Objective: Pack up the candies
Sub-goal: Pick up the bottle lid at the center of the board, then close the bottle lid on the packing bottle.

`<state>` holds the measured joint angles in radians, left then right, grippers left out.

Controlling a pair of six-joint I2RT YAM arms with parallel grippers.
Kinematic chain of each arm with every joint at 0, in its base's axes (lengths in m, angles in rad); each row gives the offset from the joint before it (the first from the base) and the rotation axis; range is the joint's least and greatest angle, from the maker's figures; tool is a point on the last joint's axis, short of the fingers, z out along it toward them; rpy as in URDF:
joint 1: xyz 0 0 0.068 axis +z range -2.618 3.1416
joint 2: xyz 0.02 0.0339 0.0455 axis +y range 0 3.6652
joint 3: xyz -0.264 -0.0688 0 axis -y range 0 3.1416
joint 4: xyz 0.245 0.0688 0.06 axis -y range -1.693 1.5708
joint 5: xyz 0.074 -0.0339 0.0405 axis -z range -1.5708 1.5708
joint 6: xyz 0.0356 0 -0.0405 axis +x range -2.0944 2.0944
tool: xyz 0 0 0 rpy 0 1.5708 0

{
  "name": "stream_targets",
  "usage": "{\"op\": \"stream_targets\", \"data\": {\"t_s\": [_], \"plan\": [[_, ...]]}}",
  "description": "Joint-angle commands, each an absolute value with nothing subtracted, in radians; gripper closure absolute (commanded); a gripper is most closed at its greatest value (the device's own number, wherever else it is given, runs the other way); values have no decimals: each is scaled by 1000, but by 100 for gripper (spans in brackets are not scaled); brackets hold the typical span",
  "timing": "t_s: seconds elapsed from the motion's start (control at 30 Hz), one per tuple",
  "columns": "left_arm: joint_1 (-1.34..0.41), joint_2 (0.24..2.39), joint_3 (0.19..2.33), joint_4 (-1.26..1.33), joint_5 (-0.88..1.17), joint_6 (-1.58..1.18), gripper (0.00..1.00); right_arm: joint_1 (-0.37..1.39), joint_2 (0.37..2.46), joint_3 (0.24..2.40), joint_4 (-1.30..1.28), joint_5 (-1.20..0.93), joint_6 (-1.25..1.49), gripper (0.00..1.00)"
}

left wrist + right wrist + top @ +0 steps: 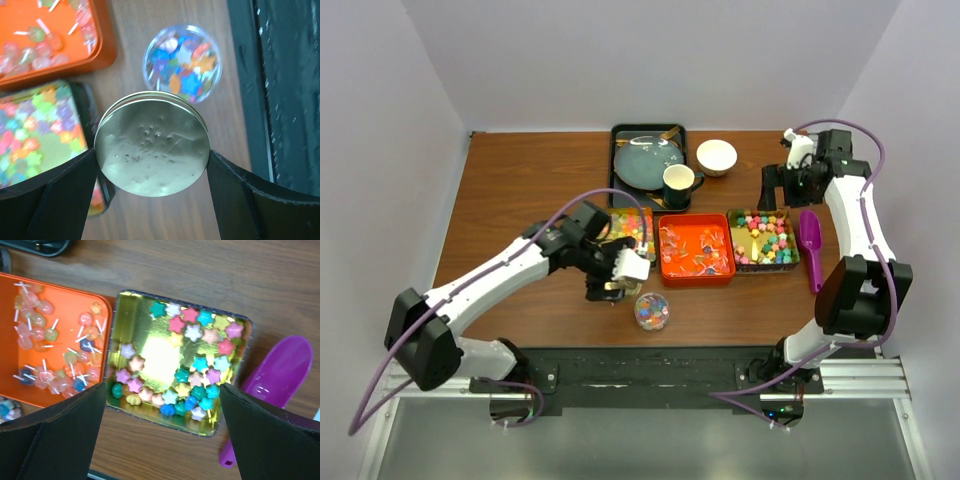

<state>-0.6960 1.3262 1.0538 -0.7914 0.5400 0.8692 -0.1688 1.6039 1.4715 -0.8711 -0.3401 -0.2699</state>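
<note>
The candies lie in three trays: pastel lumps in a dark tray (631,224), clear-wrapped pieces in the orange tray (695,250), and star-shaped pastel sweets in a gold tin (763,239). The small clear jar (651,310) stands lidless in front of the trays, full of mixed candies. My left gripper (610,284) is shut on the gold lid (151,144) and holds it above the table, just left of the jar (181,62). My right gripper (162,390) is open and empty, hovering over the gold tin (150,347) and its star sweets (192,362).
A purple scoop (811,246) lies right of the gold tin, also in the right wrist view (278,380). At the back stands a black tray (616,140) with a grey plate (647,162) and dark mug (679,185), and a white bowl (716,156).
</note>
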Motion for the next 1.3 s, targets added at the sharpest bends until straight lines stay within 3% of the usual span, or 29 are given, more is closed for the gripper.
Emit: {"op": "stream_targets", "data": {"t_s": [0.0,0.27,1.27], "plan": [[-756,1423,1133,-684,462,709,16,-143,1595,1516,-900,-345,-238,2],[-865,1588,1235,-652,385,651,15,-138,1572,1517,-882,-313,-213,2],[-1002,1580,1146,-724,351,660,10,-137,1548,1460,-902,-403,-221,2]]}}
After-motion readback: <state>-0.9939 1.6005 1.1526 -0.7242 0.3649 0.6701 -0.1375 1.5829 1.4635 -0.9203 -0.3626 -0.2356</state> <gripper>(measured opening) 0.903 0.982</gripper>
